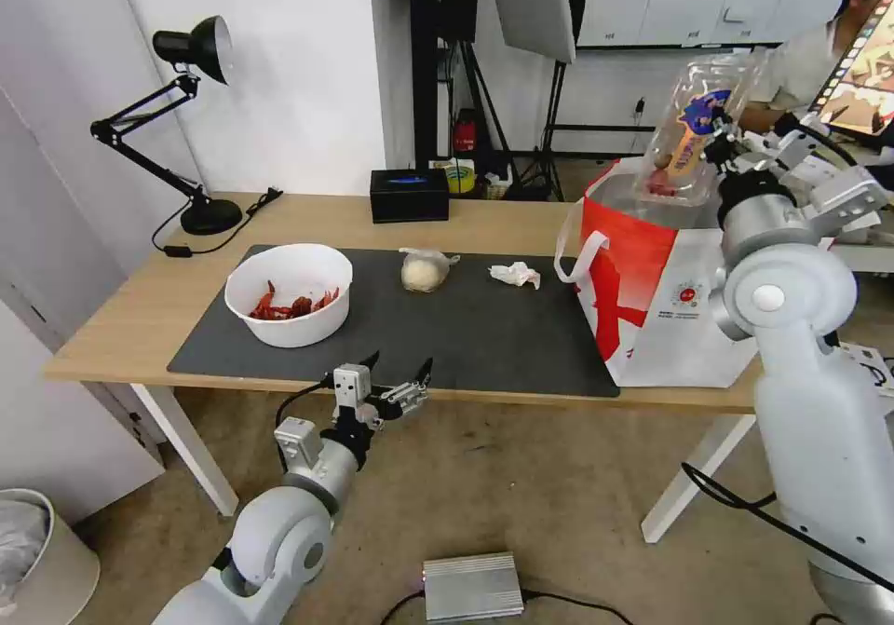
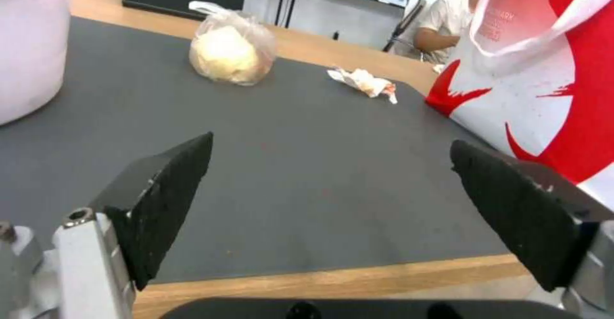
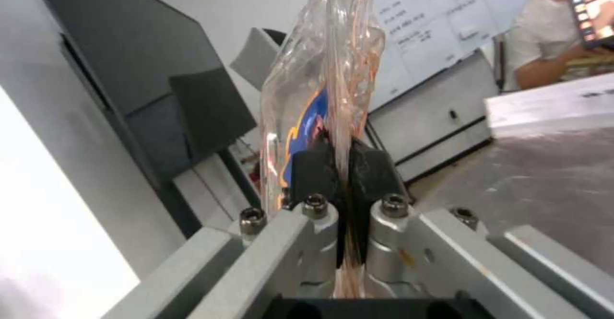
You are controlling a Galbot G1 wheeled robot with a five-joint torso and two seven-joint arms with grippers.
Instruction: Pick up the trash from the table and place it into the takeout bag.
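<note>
Your right gripper is up over the open mouth of the takeout bag, at the far right of the table. Its jaws are pinched tight on the clear tray, and the wrist view shows the black pads squeezing the thin plastic flat between them. The tray hangs on edge above the silver lining with red scraps at its low end, so it is not in the bag yet. I'd call that first piece nearly done: it only needs lowering and letting go.

Your left gripper waits at the near edge of the table, just off the dark mat, jaws spread wide with nothing in them.

Three pieces are left on the mat. The white bowl of red shells sits at the left. The small knotted bag of white food lies mid-mat toward the far side. The crumpled tissue lies right of it, near the takeout bag. By my count you're about a quarter through at best. The black box on the far edge stays where it is.
</note>
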